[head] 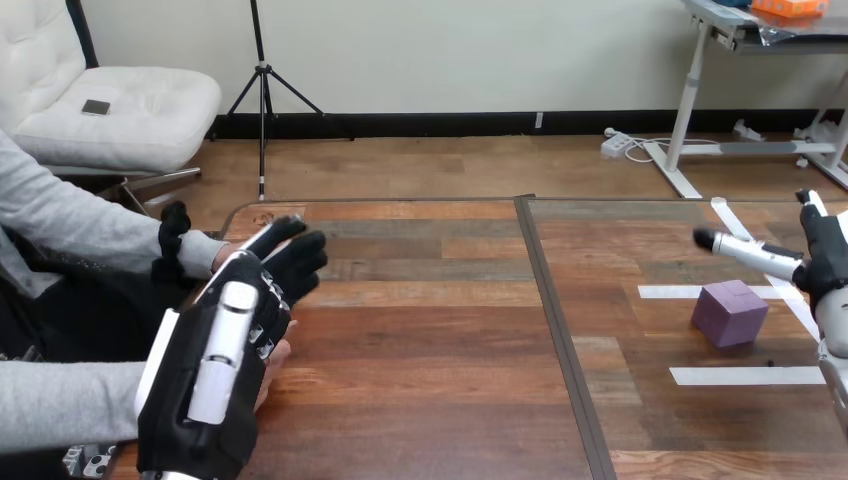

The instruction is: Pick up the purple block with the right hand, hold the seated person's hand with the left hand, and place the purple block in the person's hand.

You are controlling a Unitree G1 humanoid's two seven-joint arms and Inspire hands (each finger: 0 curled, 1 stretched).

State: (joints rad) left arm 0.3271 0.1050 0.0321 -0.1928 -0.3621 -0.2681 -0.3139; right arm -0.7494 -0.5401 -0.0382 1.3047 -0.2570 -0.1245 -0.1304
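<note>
I see the purple block [730, 312] sitting on the counter [430, 400] at the right of the frame, between two white tape strips [745, 375], with nothing touching it. My right hand [825, 262] hangs just above it at the frame's right edge, its fingers [745, 250] released and stretched leftward. At lower left my left hand [215, 370] shows its back, fingers straight, covering most of the person's hand [274, 360]. I cannot tell whether the two touch.
</note>
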